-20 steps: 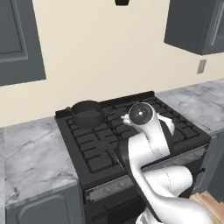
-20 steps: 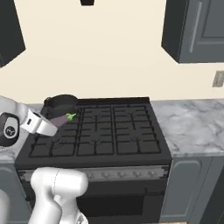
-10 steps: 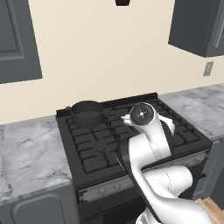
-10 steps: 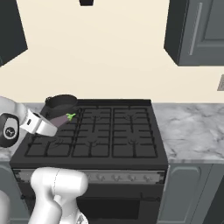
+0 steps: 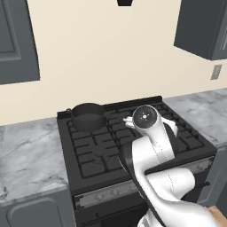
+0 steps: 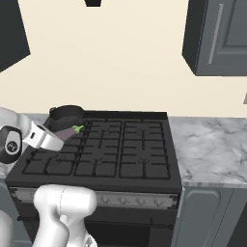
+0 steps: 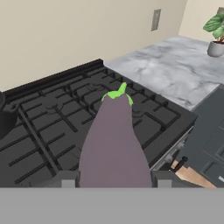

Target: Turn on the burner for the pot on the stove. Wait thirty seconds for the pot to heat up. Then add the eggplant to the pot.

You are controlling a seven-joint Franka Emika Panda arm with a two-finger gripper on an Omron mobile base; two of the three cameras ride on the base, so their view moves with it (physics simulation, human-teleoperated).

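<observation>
Little has changed over the last second: the eggplant (image 7: 114, 144) is kept clamped in the half-open gripper (image 7: 113, 179), held over the stove (image 6: 140, 159) just beside the pot (image 6: 65, 116) (back-left burner); the move over the pot and the drop remain, probably.

Pot (image 5: 88, 116) at back left of stove (image 5: 133, 150).
Eggplant (image 6: 69, 132) left of centre in right base view, just right of pot, above the grates.

Pot (image 7: 4, 118) cut by left edge; eggplant (image 7: 114, 148) base behind grey band.
</observation>
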